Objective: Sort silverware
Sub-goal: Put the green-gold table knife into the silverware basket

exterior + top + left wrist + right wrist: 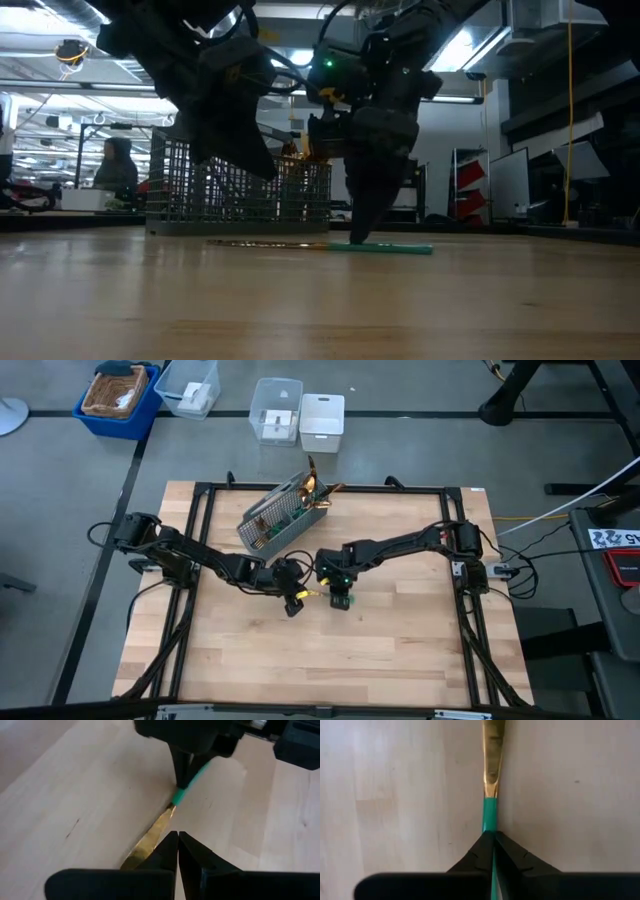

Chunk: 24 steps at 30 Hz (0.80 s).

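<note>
Right claw [494, 851] pinches knife [492, 780] near caddy [280, 518].

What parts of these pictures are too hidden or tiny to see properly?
- Utensil on the table: knife, fork or spoon? In the left wrist view the left tool covers its gold tip; the right wrist view cuts the head at the edge.
- Its teal handle: partly hidden by the right tool shut on it.
- Silverware in the grey caddy: too small to count from the high view; dark arms block it in the low view.
</note>
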### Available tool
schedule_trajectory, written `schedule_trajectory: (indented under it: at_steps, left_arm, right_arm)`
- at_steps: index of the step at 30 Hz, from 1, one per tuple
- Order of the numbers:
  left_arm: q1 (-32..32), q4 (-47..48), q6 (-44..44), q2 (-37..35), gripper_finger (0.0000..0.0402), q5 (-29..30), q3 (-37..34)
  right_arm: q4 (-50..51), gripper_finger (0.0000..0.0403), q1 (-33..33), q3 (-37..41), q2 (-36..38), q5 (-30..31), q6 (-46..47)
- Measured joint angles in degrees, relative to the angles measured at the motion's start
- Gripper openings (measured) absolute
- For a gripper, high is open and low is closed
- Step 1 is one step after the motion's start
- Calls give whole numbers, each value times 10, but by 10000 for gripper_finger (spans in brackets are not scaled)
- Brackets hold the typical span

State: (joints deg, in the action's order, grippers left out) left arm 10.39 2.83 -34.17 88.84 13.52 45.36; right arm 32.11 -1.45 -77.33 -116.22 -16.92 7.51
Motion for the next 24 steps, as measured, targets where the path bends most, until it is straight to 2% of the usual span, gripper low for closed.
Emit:
schedule_trajectory:
  at_steps: [14, 19, 24]
  left_arm:
    - [0, 0, 13, 0, 3, -1, 0]
    - [0, 2, 26, 0, 3, -2, 0]
    - [2, 24, 29, 0, 3, -2, 0]
  right_arm:
    - [16, 112, 1, -16, 0, 13, 2]
    - [12, 119, 9, -16, 0, 21, -2]
    - [10, 116, 24, -17, 0, 65, -3]
